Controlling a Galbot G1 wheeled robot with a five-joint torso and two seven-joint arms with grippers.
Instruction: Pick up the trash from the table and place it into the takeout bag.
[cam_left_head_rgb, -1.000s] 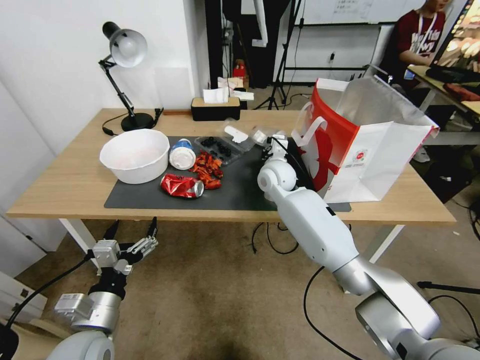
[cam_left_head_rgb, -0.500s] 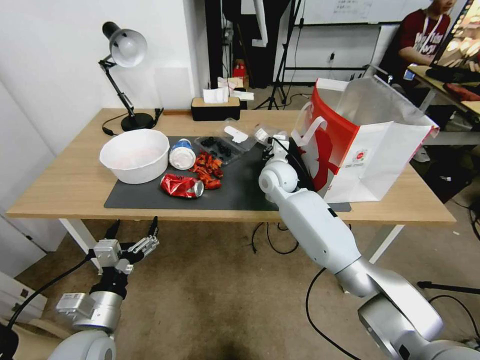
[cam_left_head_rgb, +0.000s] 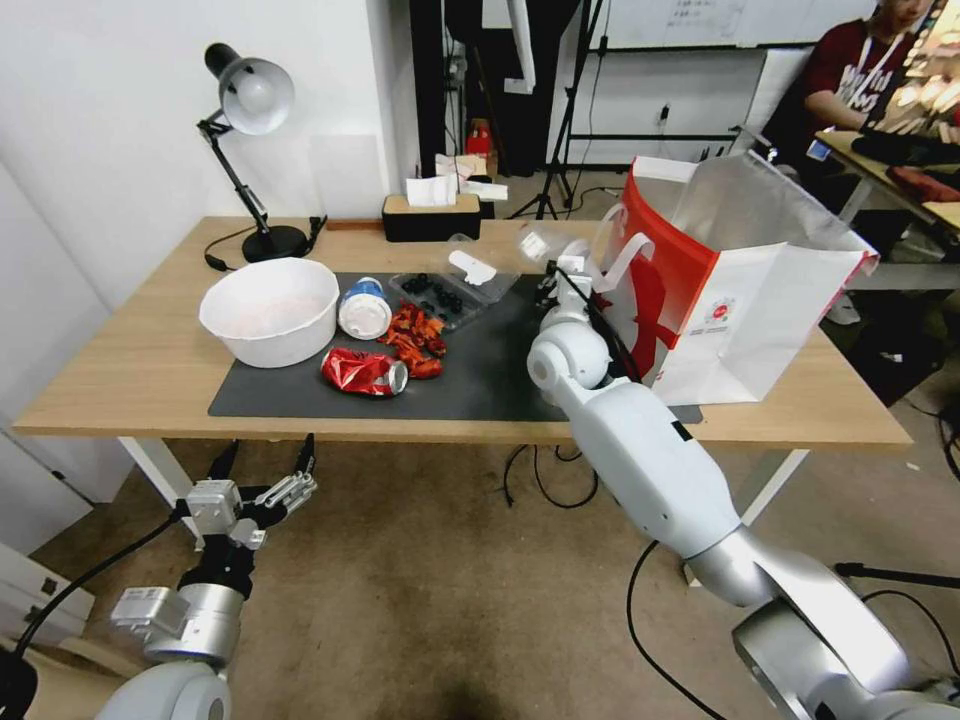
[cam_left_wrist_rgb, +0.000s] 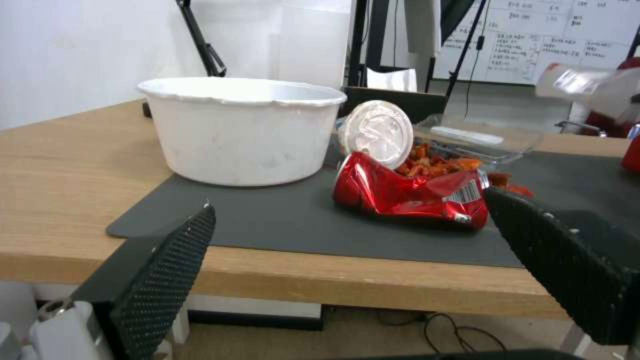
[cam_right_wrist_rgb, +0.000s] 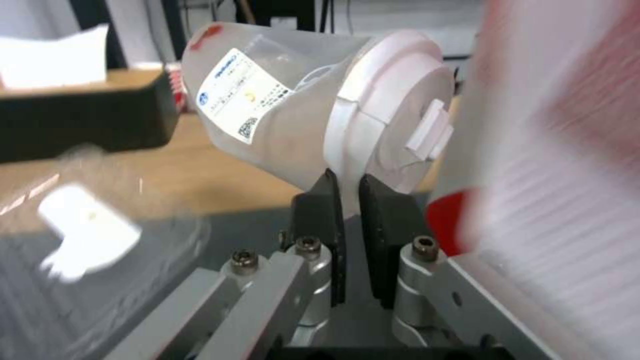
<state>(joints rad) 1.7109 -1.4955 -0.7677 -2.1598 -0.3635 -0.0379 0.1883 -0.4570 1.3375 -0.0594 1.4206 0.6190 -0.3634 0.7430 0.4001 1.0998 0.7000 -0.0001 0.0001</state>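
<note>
Fingers (cam_right_wrist_rgb: 331, 200) of the right gripper (cam_right_wrist_rgb: 350, 197) were pinched on the rim of a clear cup (cam_right_wrist_rgb: 293, 117), which lay tilted with its white lid toward the bag (cam_right_wrist_rgb: 567, 165). In the head view the cup (cam_left_head_rgb: 533, 245) was held up off the table (cam_left_head_rgb: 130, 370), just beside the bag's (cam_left_head_rgb: 760, 310) red wall and white handles (cam_left_head_rgb: 615, 262), and not over its foil-lined opening. The left gripper (cam_left_head_rgb: 262, 468) hung below the table's near edge with its fingers (cam_left_wrist_rgb: 167, 265) spread wide apart and nothing between them.

On the grey mat (cam_left_head_rgb: 470, 385) lay a crushed can (cam_left_head_rgb: 363, 371), with red scraps (cam_left_head_rgb: 412, 340) just behind it and a blue cup (cam_left_head_rgb: 363, 308) on its side next to a white bowl (cam_left_head_rgb: 270, 310). A clear tray (cam_left_head_rgb: 450, 290) sat behind the scraps. A lamp (cam_left_head_rgb: 250, 150) and a tissue box (cam_left_head_rgb: 432, 215) stood at the far edge.
</note>
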